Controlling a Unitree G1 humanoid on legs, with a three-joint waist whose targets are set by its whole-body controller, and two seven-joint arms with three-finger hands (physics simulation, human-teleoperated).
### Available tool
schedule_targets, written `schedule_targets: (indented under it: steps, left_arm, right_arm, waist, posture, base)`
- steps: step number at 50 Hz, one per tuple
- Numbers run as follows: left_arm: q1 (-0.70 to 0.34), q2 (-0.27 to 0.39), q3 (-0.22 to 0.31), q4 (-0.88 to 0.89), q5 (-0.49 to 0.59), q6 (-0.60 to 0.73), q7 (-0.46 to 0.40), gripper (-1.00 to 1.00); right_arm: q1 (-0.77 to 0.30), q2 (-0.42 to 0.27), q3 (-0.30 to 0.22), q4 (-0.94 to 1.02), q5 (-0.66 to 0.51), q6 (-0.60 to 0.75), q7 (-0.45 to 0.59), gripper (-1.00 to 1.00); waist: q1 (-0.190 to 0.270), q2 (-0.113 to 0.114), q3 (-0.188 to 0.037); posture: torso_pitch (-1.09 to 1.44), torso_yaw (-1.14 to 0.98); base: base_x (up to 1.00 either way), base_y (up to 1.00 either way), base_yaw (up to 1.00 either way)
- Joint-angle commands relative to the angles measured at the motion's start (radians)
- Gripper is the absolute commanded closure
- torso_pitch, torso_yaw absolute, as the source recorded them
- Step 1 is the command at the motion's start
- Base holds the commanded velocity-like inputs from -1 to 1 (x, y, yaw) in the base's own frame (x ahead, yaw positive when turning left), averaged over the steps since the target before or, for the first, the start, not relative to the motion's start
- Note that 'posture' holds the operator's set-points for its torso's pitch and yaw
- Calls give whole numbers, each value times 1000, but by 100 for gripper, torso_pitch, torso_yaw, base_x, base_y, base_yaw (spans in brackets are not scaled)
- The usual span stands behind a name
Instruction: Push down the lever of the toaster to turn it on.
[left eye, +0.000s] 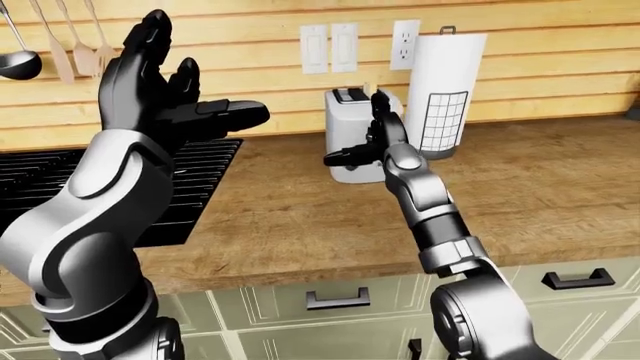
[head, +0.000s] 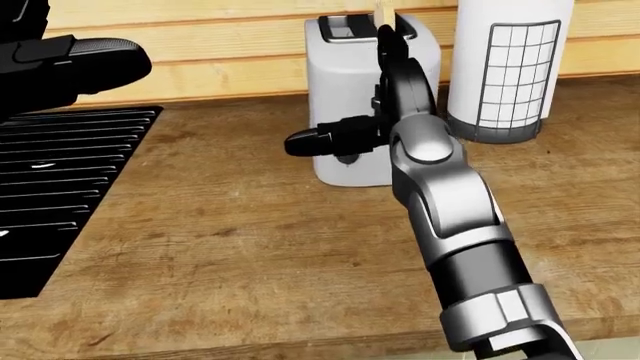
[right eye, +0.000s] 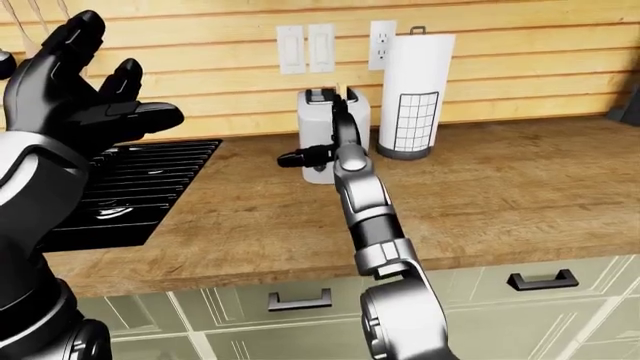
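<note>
**Right hand at toaster, lever hidden**

The toaster (head: 345, 105) is a white box with a dark-rimmed slot on top, set on the wooden desk (head: 250, 247) against the plank wall, just left of a paper towel roll (head: 510, 67). The right hand (head: 385, 97) is pressed against its near face, fingers spread, thumb out to the left; nothing is gripped. The lever is covered by the hand. Only the eye views show the left hand (left eye: 165, 90) fully, raised and splayed above the black stovetop (left eye: 195, 172), plus wall outlets (left eye: 330, 47), hanging utensils (left eye: 60, 41) and cabinet drawers (left eye: 340, 300).
</note>
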Motion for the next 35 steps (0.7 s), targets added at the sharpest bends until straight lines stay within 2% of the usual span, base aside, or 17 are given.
schedule_targets:
  steps: [1, 35]
  left_arm:
    - [-31, 10, 11, -14, 3, -24, -2, -100]
    - [-32, 13, 11, -17, -5, -24, 6, -100]
  right_arm:
    - [-16, -2, -1, 10, 2, 31, 5, -100]
    - [-18, -2, -19, 280, 8, -145, -5, -100]
  waist:
    - [1, 4, -1]
    - [3, 6, 2]
  posture:
    - [-38, 0]
    - [-38, 0]
  base:
    - [0, 0, 0]
    - [0, 0, 0]
